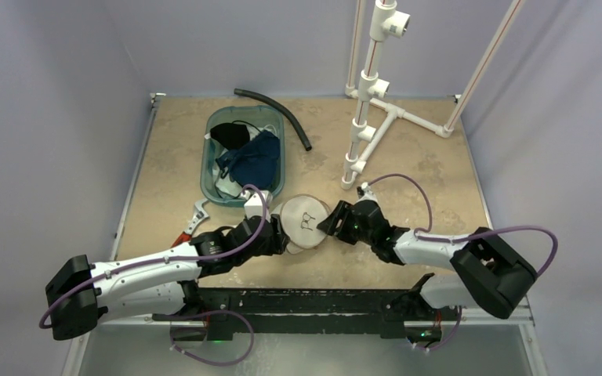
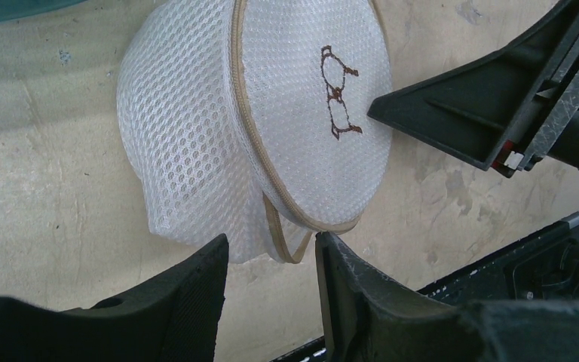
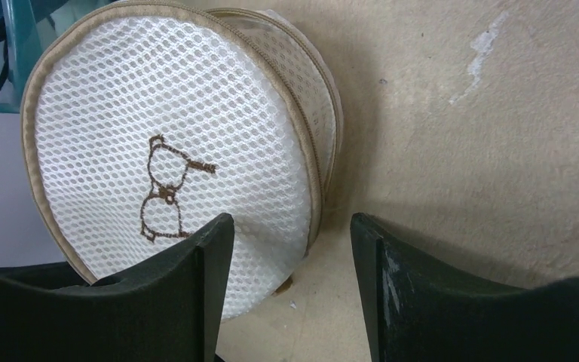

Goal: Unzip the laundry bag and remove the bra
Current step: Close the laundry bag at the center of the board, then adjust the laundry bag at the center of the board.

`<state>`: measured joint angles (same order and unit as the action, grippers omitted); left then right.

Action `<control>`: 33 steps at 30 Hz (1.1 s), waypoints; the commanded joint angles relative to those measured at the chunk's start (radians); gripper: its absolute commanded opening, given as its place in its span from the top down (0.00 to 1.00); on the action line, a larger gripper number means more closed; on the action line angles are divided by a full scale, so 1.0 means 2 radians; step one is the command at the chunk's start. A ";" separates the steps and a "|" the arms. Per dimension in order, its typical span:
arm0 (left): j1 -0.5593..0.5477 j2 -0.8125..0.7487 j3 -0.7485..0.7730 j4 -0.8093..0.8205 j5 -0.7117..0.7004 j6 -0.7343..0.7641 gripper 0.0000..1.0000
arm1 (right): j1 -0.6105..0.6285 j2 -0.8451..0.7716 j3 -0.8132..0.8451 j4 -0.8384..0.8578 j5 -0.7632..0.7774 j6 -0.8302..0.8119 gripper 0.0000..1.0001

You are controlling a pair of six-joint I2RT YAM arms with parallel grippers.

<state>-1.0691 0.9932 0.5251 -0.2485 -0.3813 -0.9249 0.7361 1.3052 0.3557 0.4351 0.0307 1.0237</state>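
Black fingers of the left gripper (image 2: 271, 245) stand apart just in front of the laundry bag (image 2: 271, 113). The bag's tan loop (image 2: 273, 226) lies between them but is not squeezed. The right gripper (image 3: 292, 222) is wide open too and holds nothing. It hovers just right of the bag, close to the round top with the little bra drawing (image 3: 167, 188). The bag sits upright on the table (image 1: 439, 180), between the two grippers. It is soft white net, so I think it is very light and will squash and slide when pushed. One gripper could pinch the loop or the tan rim to keep the bag in place while the other pulls the zip (image 2: 250, 143). I cannot see the zip's pull tab. Just behind the bag sits the teal tub (image 1: 212, 168) with clothes in it. Farther behind the bag are a black hose (image 1: 282, 112) and a white pipe stand (image 1: 364, 117)
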 commanded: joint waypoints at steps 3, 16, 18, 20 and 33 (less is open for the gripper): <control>-0.002 -0.007 -0.002 0.017 -0.004 -0.007 0.55 | -0.003 0.033 0.020 0.044 -0.029 0.019 0.46; -0.002 -0.040 0.010 -0.007 -0.015 -0.006 0.55 | -0.004 -0.053 0.051 -0.059 0.010 -0.022 0.88; -0.002 -0.041 0.010 -0.008 -0.016 -0.005 0.55 | -0.008 -0.090 0.058 -0.096 0.035 -0.042 0.92; -0.002 -0.040 0.010 -0.008 -0.018 -0.005 0.55 | -0.017 -0.118 0.062 -0.130 0.050 -0.061 0.94; -0.002 -0.030 0.008 -0.003 -0.009 -0.013 0.55 | -0.092 -0.159 0.032 -0.132 -0.040 -0.106 0.93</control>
<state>-1.0691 0.9379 0.5251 -0.2710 -0.3969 -0.9325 0.5545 0.9878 0.4347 0.1310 0.0654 0.8570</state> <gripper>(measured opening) 0.449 0.074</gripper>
